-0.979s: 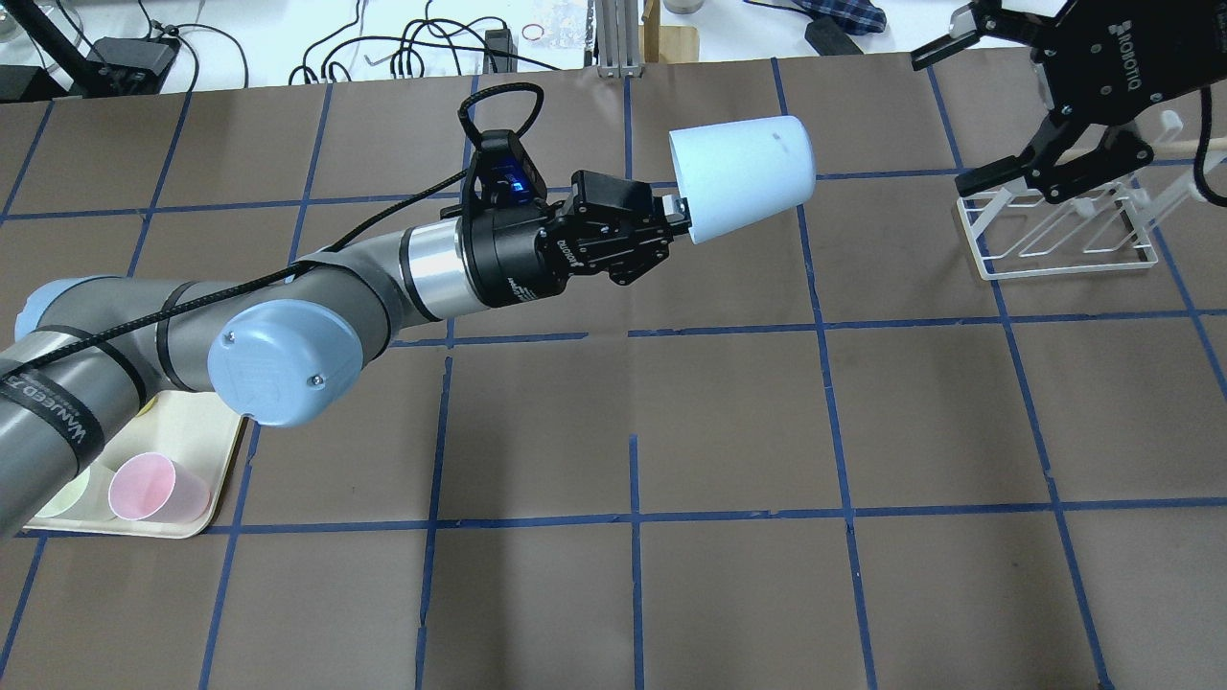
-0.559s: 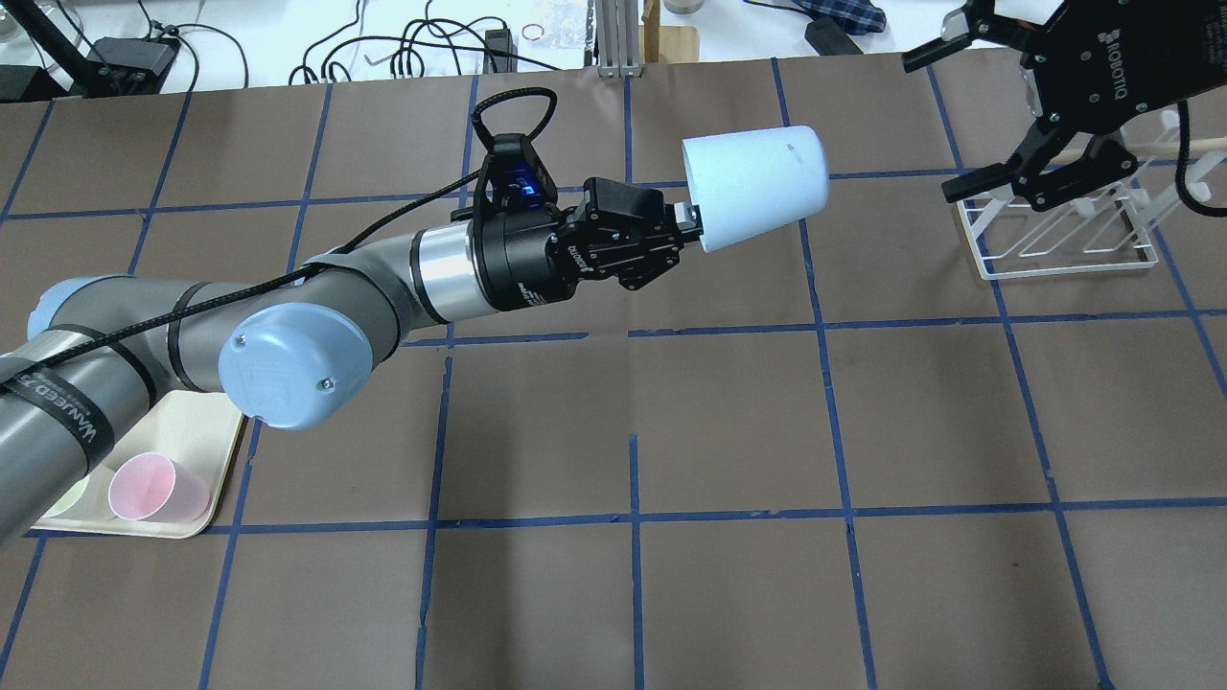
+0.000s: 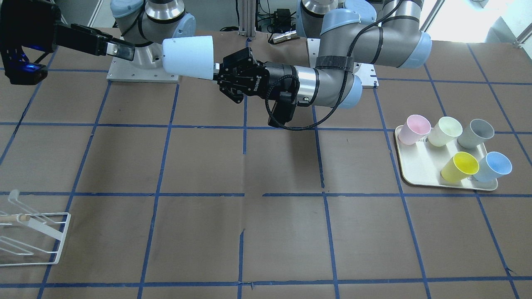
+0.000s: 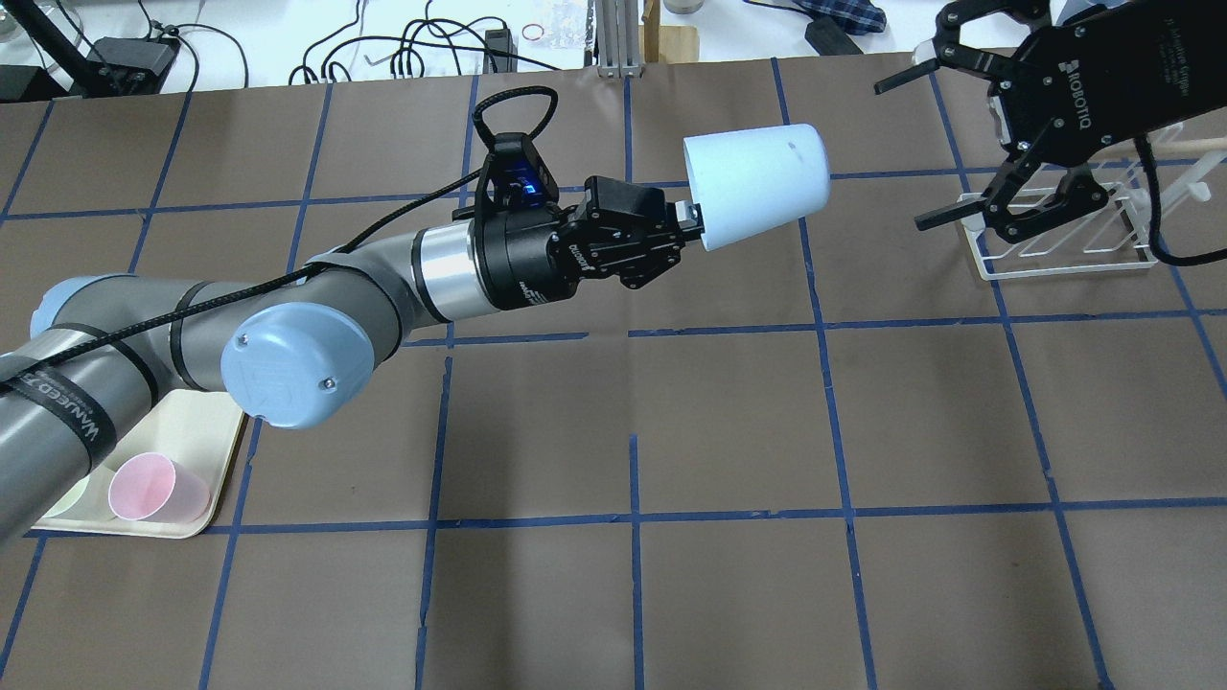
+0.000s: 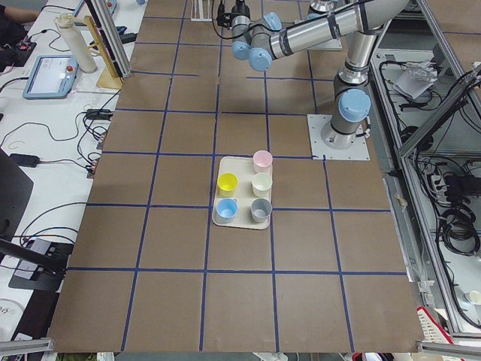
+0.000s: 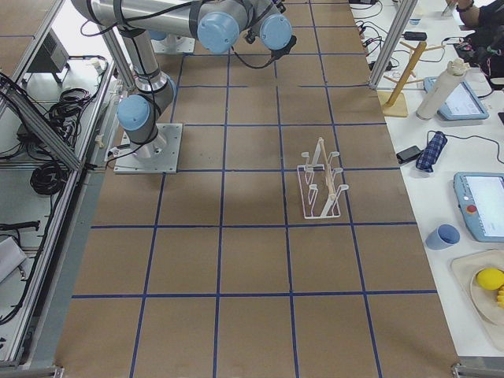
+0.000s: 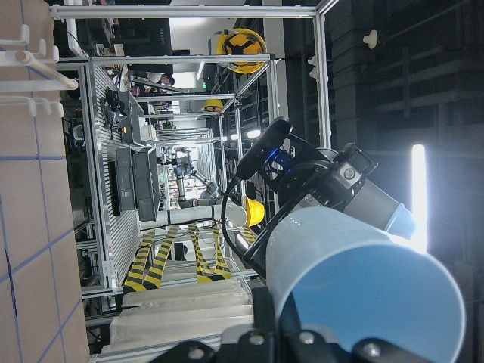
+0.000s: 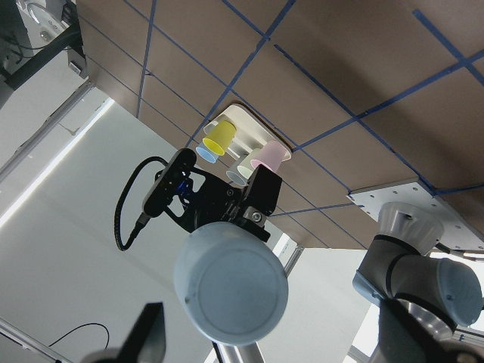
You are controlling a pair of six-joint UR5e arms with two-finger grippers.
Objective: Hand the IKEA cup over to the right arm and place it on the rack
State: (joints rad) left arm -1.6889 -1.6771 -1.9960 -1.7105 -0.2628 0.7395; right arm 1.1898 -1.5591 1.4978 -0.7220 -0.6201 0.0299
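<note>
Clock directions are read on the overhead view. Nearest the robot, at 8 o'clock, sits one cream tray (image 3: pixel 415 176) carrying five cups: one pink cup (image 3: pixel 415 129), one cream cup (image 3: pixel 445 131), one grey cup (image 3: pixel 478 133), one yellow cup (image 3: pixel 460 166) and one sky-blue cup (image 3: pixel 494 167).

Farther out, toward 12 o'clock, the left gripper (image 4: pixel 688 213) is pinched on the rim of the IKEA cup (image 4: pixel 757 187). This sixth cup is held in the air on its side, with its closed base pointing to 3 o'clock.

Beyond it, at 2 o'clock, the right gripper (image 4: pixel 899 157) faces that base with its fingers spread wide. It is near the cup but not touching it. Behind it stands the single rack (image 6: pixel 319 189), which holds nothing.

This looks like the hand-over step: the cup is presented, but the right arm has not yet taken it. The next move probably calls for the right gripper to travel toward 9 o'clock until its fingers bracket the cup's body near the base. It should then close firmly before the left lets go, since the smooth taper could slip out of a loose grip.

The count is two arms, two grippers, six cups, one tray and one rack.
</note>
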